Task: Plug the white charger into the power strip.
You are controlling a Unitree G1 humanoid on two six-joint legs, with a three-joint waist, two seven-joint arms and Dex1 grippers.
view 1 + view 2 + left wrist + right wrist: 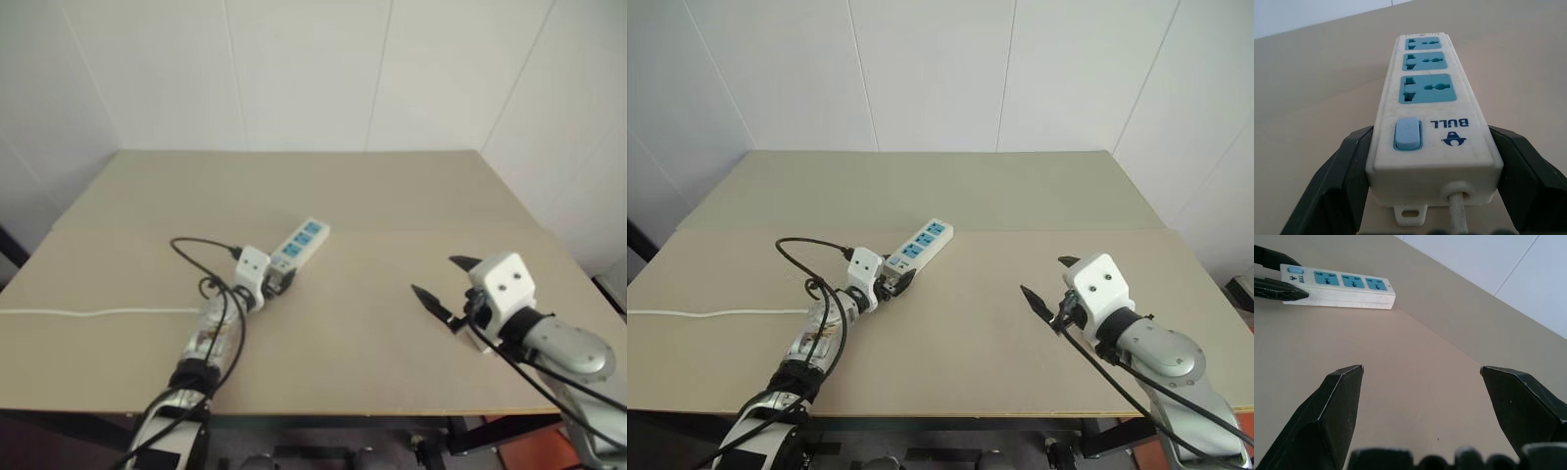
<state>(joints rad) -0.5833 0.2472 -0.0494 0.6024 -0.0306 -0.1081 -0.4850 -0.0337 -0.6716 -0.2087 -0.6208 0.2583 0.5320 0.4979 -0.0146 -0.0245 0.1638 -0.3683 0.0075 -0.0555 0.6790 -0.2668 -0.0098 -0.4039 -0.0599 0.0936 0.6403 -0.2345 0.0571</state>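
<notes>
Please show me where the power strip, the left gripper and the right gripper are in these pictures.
power strip [1425, 93]: left wrist view, on its nearest blue socket face.
left gripper [896, 282]: right eye view, at its fingertips clamping the strip's switch end.
right gripper [1420, 372]: right wrist view, midway between its open fingertips.

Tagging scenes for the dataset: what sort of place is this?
Probably a lab or test bench: a bare tan table against plain white panel walls, with a power strip and a white charger on it.
</notes>
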